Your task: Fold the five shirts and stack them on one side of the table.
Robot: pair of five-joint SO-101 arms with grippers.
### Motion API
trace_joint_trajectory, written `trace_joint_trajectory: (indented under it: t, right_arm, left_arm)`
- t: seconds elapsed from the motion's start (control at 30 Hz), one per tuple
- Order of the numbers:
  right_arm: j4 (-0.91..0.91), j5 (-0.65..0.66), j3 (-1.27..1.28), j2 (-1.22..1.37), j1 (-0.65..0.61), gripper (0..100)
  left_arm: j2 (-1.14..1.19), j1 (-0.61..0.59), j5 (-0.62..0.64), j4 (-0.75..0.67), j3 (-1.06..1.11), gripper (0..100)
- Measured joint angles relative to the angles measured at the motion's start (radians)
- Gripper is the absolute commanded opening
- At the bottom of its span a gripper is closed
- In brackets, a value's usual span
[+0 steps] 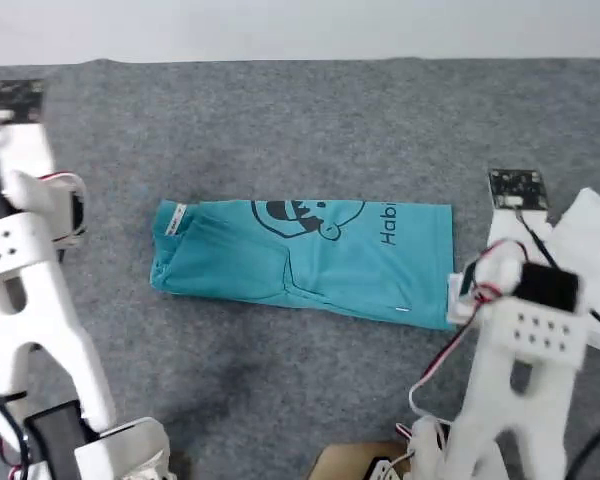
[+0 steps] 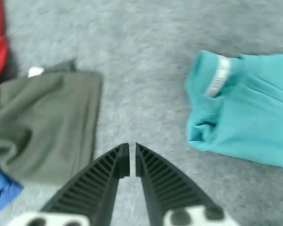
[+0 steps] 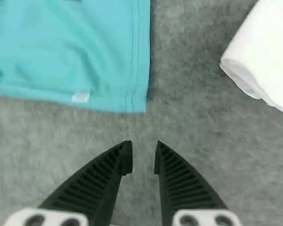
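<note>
Grey felt table (image 1: pixel 300 110), teal shirt (image 1: pixel 310 262) folded lengthwise mid-table. Left gripper (image 2: pixel 132 160) pressed together, empty, near its collar end. Right gripper (image 3: pixel 141 157) slightly spread off the hem corner, likely set for the cross fold. Folded white shirt (image 3: pixel 264 61) alongside, probably the stack start.

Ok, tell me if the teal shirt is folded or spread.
Partly folded: the teal shirt lies as a long band, sides turned in, not yet doubled over.

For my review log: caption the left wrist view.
Left gripper over grey table, between olive shirt and teal shirt.
</note>
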Motion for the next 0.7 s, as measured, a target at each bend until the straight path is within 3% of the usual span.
trace_joint_trajectory:
  t: [0.13, 0.37, 0.7]
  right_arm:
    - [-0.049, -0.075, -0.097, 0.193, -0.066, 10.0]
    - [-0.048, -0.14, -0.397, 0.592, -0.1, 26.9]
    - [0.058, -0.143, -0.767, 1.046, -0.112, 27.0]
  left_arm:
    - [0.0, -0.055, 0.006, 0.028, 0.0, 3]
    - [0.0, -0.103, 0.008, 0.044, 0.0, 3]
    - [0.0, -0.106, 0.008, 0.011, 0.0, 3]
